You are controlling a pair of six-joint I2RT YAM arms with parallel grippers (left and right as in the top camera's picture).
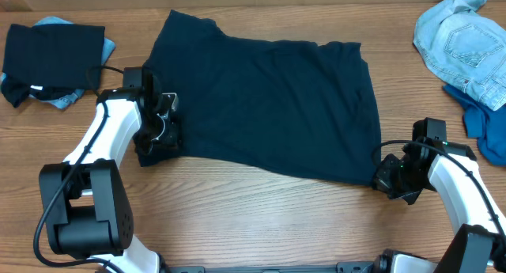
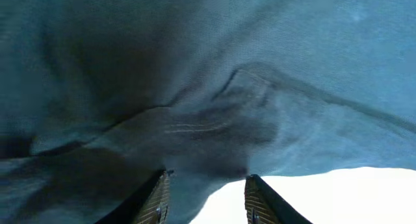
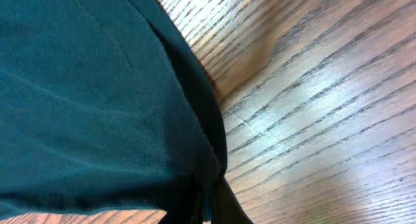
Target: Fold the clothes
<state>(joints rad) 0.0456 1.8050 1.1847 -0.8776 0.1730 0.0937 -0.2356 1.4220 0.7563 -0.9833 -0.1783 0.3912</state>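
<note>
The large dark navy fabric shirt (image 1: 269, 99) lay spread flat on the wooden table (image 1: 261, 225), reaching from one arm to the other. The left gripper (image 1: 162, 134) sat on its near left corner, jaws apart, with cloth bunched between and ahead of them. The right gripper (image 1: 389, 176) was pinched tight on the near right corner.
</note>
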